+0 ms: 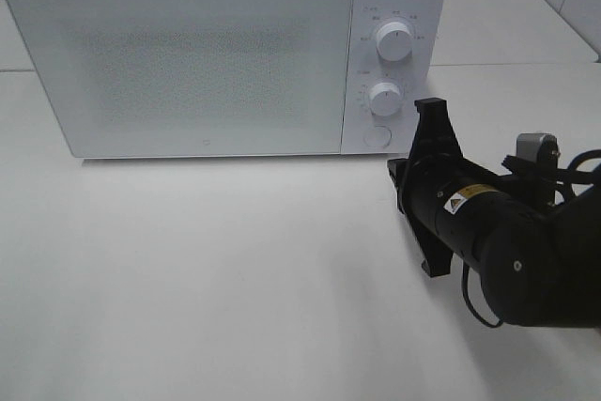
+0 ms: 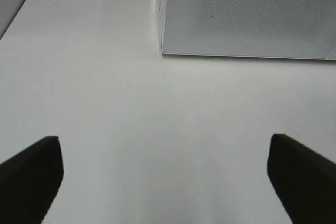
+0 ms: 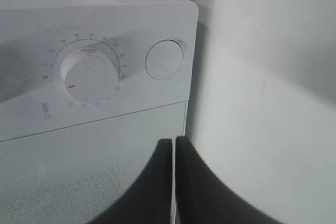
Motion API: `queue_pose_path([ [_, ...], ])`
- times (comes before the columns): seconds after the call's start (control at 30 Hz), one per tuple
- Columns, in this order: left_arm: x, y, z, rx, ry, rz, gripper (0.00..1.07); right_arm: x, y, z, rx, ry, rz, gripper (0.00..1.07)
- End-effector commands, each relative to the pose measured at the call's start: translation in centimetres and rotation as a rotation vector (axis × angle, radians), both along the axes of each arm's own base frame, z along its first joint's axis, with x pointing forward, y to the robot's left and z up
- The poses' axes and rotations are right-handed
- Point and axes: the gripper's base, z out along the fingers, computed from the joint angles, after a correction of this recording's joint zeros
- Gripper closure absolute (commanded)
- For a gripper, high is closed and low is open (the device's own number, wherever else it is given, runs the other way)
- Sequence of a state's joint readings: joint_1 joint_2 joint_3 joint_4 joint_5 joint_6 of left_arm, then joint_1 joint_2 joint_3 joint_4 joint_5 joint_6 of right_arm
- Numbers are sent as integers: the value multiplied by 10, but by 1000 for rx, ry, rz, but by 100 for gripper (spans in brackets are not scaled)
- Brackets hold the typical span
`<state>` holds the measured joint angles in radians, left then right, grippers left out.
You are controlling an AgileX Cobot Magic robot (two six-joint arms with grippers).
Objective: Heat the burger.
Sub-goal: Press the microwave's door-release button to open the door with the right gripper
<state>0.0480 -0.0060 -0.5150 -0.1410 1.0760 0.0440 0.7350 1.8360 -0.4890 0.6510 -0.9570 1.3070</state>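
Observation:
The burger is out of view in every frame. The white microwave stands at the back of the table with its door closed. My right gripper is shut with nothing in it and rolled on its side, pointing at the microwave's lower right corner. In the right wrist view its fingers press together just short of the door's edge, near the round door button. My left gripper is open and empty over bare table, facing the microwave's left front corner. The left gripper does not show in the exterior view.
Two white dials sit above the round button on the control panel. The white table stretches in front of the microwave. A tiled wall rises at the back right.

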Motion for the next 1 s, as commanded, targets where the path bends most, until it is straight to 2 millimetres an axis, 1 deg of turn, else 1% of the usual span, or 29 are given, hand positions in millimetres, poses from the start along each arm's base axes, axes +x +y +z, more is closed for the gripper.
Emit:
queue_pose_path([
  [0.03, -2, -1, 0, -5, -25, -2, 9, 16, 1, -2, 10, -3, 1, 107],
  [0.07, -2, -1, 0, -5, -25, -2, 9, 22, 0, -5, 17, 13, 2, 107],
  [0.1, -2, -1, 0, -5, -25, -2, 9, 22, 0, -5, 17, 13, 2, 107],
  [0.17, -2, -1, 0, -5, -25, -2, 9, 29, 0, -8, 28, 26, 6, 107],
  [0.27, -2, -1, 0, -5, -25, -2, 9, 31, 0, -8, 33, 23, 3, 107],
  [0.33, -2, -1, 0, -5, -25, -2, 9, 42, -3, -10, 38, 22, -19, 107],
  [0.4, -2, -1, 0, -5, -25, -2, 9, 45, -4, -11, 35, 21, -18, 107],
  [0.43, -2, -1, 0, -5, -25, -2, 9, 51, -4, -14, 34, 27, -17, 107],
  [0.47, -2, -1, 0, -5, -25, -2, 9, 51, -4, -14, 34, 27, -17, 107],
  [0.5, -2, -1, 0, -5, -25, -2, 9, 57, -3, -17, 37, 33, -18, 107],
  [0.53, -2, -1, 0, -5, -25, -2, 9, 57, -3, -17, 37, 33, -18, 107],
  [0.6, -2, -1, 0, -5, -25, -2, 9, 65, -4, -19, 37, 34, -21, 107],
  [0.63, -2, -1, 0, -5, -25, -2, 9, 65, -4, -19, 37, 34, -21, 107],
  [0.67, -2, -1, 0, -5, -25, -2, 9, 71, -5, -20, 38, 42, -28, 107],
  [0.73, -2, -1, 0, -5, -25, -2, 9, 74, -6, -21, 37, 42, -30, 107],
  [0.77, -2, -1, 0, -5, -25, -2, 9, 79, -5, -22, 38, 38, -30, 107],
  [1.0, -2, -1, 0, -5, -25, -2, 9, 87, 1, -33, 48, 59, -30, 107],
])
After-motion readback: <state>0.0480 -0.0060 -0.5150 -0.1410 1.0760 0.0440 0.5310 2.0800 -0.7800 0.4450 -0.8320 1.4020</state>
